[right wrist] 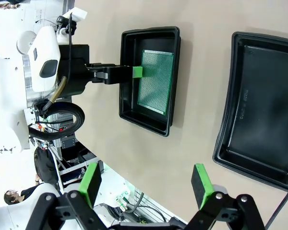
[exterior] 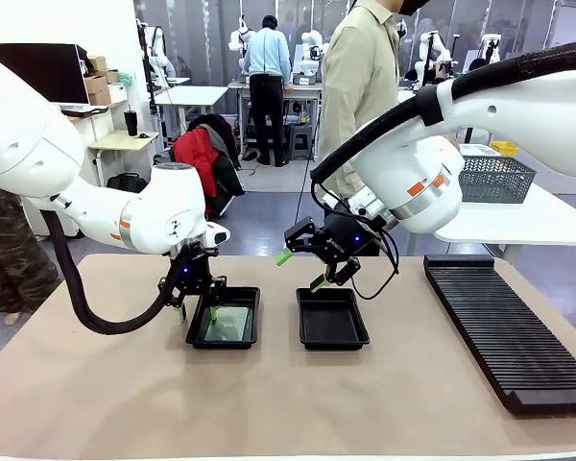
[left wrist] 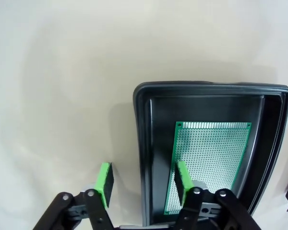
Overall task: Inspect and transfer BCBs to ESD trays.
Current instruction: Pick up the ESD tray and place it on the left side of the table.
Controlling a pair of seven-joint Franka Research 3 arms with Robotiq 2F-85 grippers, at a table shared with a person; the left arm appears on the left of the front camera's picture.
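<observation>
From the front, the left gripper (exterior: 198, 309) sat with jaws apart at the left ESD tray (exterior: 223, 344) holding the BCB (exterior: 226, 325), while the right gripper (exterior: 301, 270) hung spread above the empty ESD tray (exterior: 332, 341); the left wrist view had one of the fingers (left wrist: 105, 177) on each side of that tray's wall, and the right wrist view had its fingers (right wrist: 200, 184) wide apart over the table (right wrist: 197, 120).

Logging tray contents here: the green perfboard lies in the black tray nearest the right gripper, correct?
No. The green perfboard lies in the black tray whose rim the left gripper straddles, as the front view shows. The other tray, by the right gripper, holds nothing.
</observation>
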